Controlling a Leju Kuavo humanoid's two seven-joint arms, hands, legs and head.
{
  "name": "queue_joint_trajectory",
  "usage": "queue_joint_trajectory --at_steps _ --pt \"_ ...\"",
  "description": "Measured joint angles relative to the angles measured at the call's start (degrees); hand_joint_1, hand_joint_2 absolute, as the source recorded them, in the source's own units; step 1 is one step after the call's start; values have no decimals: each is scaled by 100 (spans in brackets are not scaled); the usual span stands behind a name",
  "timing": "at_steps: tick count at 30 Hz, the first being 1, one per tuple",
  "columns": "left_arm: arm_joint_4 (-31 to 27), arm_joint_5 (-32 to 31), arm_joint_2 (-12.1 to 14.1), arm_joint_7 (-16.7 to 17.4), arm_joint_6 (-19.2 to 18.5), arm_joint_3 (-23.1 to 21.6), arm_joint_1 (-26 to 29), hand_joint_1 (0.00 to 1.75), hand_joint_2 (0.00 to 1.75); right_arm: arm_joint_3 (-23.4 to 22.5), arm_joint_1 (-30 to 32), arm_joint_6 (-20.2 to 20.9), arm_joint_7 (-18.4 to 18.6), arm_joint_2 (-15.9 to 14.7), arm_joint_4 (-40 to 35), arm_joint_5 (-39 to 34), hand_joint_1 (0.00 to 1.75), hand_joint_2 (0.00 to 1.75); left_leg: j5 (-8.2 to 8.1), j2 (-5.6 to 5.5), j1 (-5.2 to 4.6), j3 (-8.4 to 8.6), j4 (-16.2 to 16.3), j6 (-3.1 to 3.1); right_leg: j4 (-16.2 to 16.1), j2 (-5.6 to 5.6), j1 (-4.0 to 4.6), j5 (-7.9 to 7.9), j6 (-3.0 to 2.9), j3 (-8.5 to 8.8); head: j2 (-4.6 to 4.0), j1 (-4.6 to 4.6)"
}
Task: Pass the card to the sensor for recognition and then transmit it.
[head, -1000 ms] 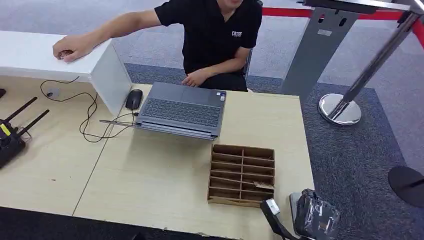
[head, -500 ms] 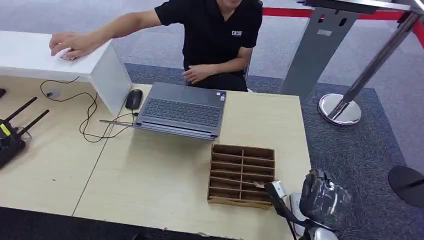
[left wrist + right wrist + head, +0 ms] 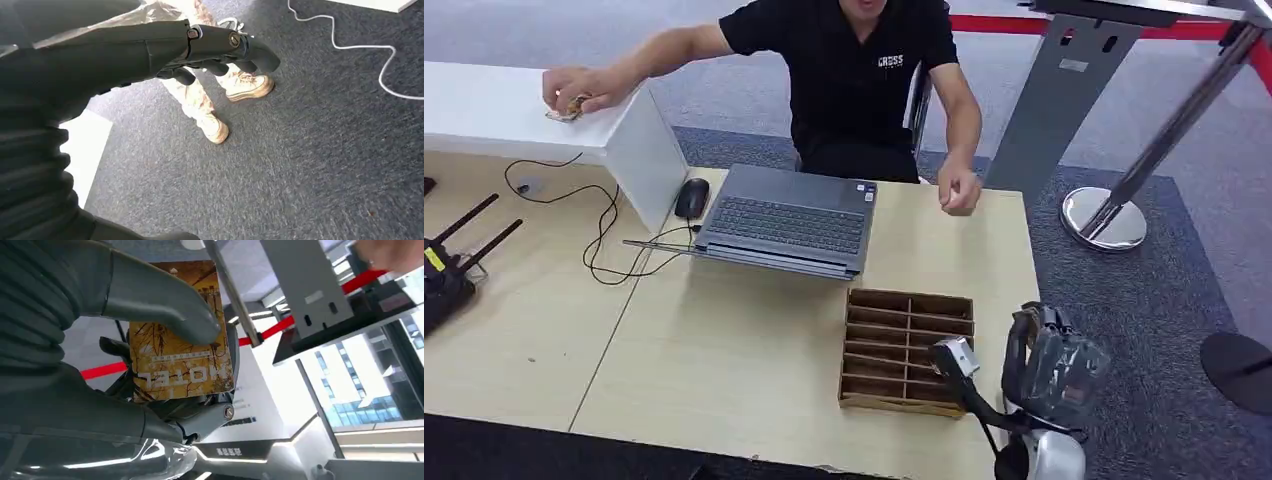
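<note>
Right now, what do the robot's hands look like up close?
Right hand: grey ribbed wrist cover, thick smooth grey thumb, darker fingers, silver screw heads at the joints. In the head view it looks dark under a clear, shiny covering. Left hand: dark grey, matte, ribbed cover, two visible screws.

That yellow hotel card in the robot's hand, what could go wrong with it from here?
The yellow hotel key card is only pinned by the thumb of the right hand, so it might slip. That hand hangs beside the brown cardboard slotted tray and could knock it. The seated person's hand is near.
</note>
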Motion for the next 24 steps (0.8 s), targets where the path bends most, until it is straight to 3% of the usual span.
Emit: queue_joint_trajectory --at_steps 4,9,18,24 --pt "0 42 0 -9 0 -74 -2 0 175 261 -176 0 -167 28 -7 -116 175 175 0 0 0 -1 0 0 0 0 0 0 0 0 0 0" --pt "0 103 2 -20 -2 -182 -21 0 175 431 -343 0 -921 201 0 -389 175 175 0 -2 0 -1 0 0 0 0 0 0 0 0 0 0" --pt "0 153 7 -64 -2 -372 -36 0 175 337 -495 0 -2538 724 131 -840 175 175 0 0 2 -1 0 0 1 0 1 -1 0 -1 0 0" --pt "0 179 17 -120 -2 -472 -41 0 175 158 -611 2 -2920 1025 262 -962 175 175 1 0 1 -1 0 -1 1 0 0 0 0 -1 0 0"
